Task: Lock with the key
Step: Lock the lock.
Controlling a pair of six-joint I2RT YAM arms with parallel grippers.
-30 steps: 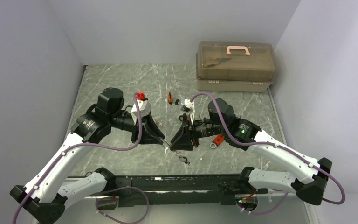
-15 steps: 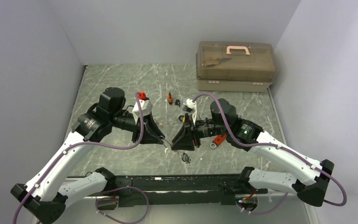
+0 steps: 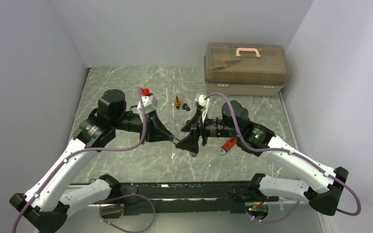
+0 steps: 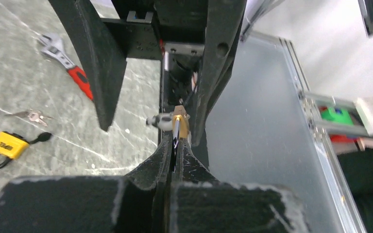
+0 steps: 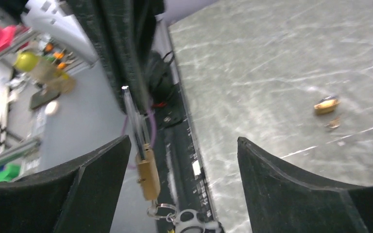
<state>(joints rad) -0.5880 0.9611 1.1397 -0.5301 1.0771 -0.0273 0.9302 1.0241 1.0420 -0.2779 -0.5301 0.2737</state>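
Now the left gripper (image 4: 175, 145), part open a second ago, has pinched fully shut on the thin steel piece at the top of the brass padlock (image 5: 148, 174). The lock hangs in the air between the two arms, with a key ring (image 5: 158, 211) dangling under it. The right gripper (image 5: 183, 141) has let go and spread wide, with a finger on either side of the lock, apart from it. Farther right, the red-handled wrench (image 3: 227, 144) lies on the table (image 3: 126, 82) where it was.
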